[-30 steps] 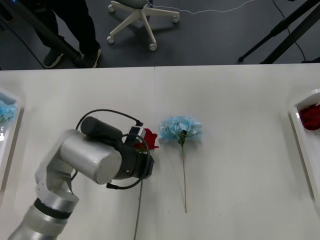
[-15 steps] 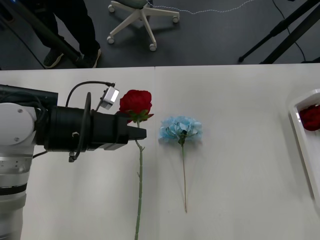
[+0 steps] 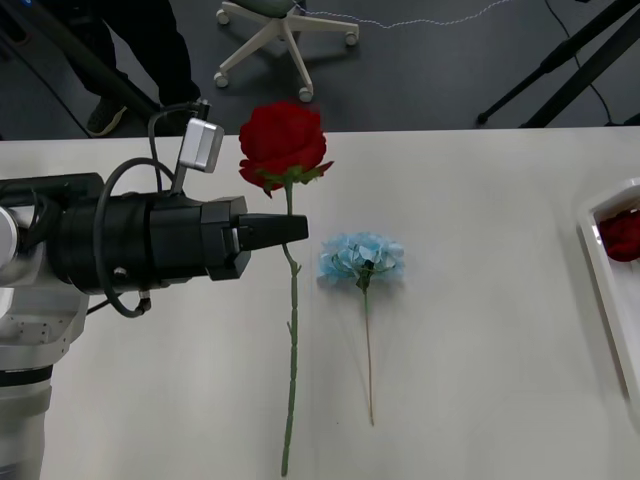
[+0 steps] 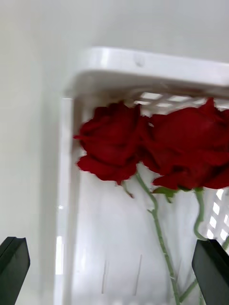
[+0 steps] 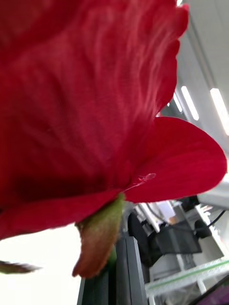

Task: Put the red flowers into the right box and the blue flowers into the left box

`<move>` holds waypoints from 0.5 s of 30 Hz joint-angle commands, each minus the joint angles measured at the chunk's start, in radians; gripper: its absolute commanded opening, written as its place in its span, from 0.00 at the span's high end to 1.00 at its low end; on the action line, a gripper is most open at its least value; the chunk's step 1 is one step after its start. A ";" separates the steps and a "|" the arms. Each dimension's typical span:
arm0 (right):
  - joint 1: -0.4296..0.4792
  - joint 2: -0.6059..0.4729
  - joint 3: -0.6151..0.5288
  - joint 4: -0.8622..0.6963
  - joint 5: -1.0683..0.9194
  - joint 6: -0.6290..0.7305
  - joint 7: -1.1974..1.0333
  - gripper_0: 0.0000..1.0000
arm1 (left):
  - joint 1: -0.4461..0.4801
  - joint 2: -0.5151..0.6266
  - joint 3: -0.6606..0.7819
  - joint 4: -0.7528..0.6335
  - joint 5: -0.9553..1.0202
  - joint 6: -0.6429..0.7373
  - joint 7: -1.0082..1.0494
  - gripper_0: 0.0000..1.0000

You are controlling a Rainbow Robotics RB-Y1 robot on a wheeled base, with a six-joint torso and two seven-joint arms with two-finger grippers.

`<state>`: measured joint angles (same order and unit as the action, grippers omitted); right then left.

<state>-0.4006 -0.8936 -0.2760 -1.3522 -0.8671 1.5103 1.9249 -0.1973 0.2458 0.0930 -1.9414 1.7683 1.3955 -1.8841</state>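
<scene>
Blooms and boxes first: on the white table (image 3: 480,200), just beside the left gripper's tips at their 3 o'clock, lies a blue flower (image 3: 362,260), its head toward 12 and its thin stem running straight to 6. Nothing lies between it and the held stem; the two run side by side, near but apart. Far out at 3 o'clock, at the table's edge, sits the right box (image 3: 606,262) with a red bloom (image 3: 622,236) inside. Beyond the table at 12 o'clock stands a chair (image 3: 285,35) base on the dark floor.

The left gripper (image 3: 290,228) reaches in from 9 o'clock, its black fingers (image 5: 119,279) closed on the rose (image 3: 283,145) just under the head. The rose's long axis runs 12 to 6 in the front view: head up at 12, overlapping the table's far edge, stem tip down at 6 near the picture's lower border. In the left wrist view the red petals and a green sepal press close to the lens.

The right gripper (image 4: 113,274) hovers over the right box (image 4: 71,143), fingers spread wide and holding nothing; two red blooms (image 4: 152,143) lie inside, touching each other.
</scene>
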 commanded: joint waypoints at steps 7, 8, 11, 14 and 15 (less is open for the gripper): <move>-0.027 -0.067 -0.017 -0.087 -0.339 0.096 0.210 0.00 | -0.102 -0.037 -0.024 -0.013 -0.001 -0.044 0.049 1.00; -0.027 -0.067 -0.015 -0.087 -0.389 0.108 0.230 0.00 | -0.103 -0.040 -0.027 -0.013 -0.006 -0.043 0.051 1.00; -0.026 -0.067 -0.014 -0.087 -0.498 0.146 0.279 0.00 | -0.105 -0.040 -0.035 -0.013 -0.010 -0.044 0.053 1.00; -0.027 -0.067 -0.011 -0.088 -0.587 0.183 0.324 0.00 | -0.105 -0.040 -0.039 -0.013 -0.010 -0.043 0.057 1.00; -0.027 -0.065 -0.008 -0.087 -0.625 0.199 0.342 0.00 | -0.105 -0.040 -0.038 -0.013 -0.010 -0.043 0.059 1.00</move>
<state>-0.4017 -0.9102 -0.2761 -1.4118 -1.4562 1.6921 2.2253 -0.2671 0.2275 0.0771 -1.9396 1.7620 1.3591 -1.8840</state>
